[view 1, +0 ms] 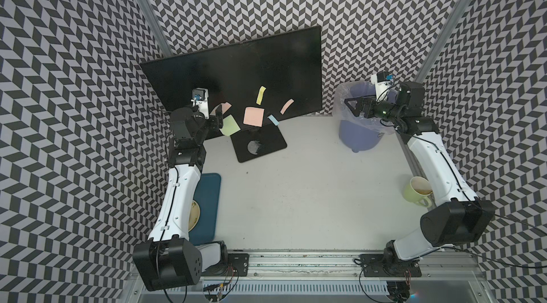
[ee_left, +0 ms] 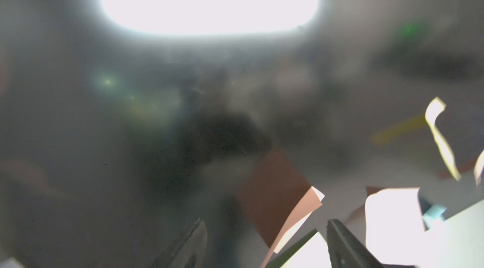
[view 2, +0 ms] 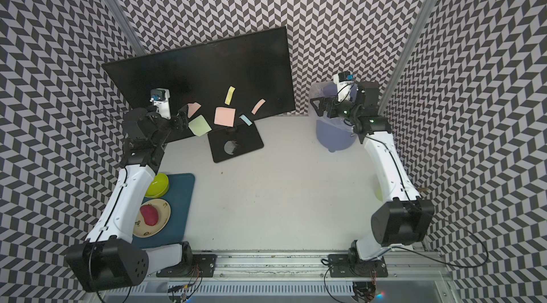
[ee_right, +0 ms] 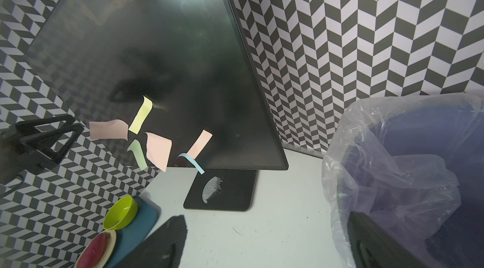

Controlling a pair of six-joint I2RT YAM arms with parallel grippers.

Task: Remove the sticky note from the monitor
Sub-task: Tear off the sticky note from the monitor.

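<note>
Pink sticky note (view 1: 225,106) partly behind fingers (view 1: 219,117)

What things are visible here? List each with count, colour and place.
monitor: one, black, at the back, on a black base plate.
pink sticky notes: three, on the lower screen.
yellow sticky note: one, above the middle pink one.
green sticky note: one, low on the screen's left.
blue sticky note: one, at the screen's lower edge.
bin: one, violet-blue, clear liner, right of the monitor.
mug: one, pale green, by the right arm.
tray: one, dark blue, front left.
bowl: one, lime, on the tray.
plate: one, cream, on the tray, holding a red thing.
table: one, pale grey.
left arm: white and black, jaws apart at the leftmost pink note.
right arm: same colours, jaws open by the bin.
</note>
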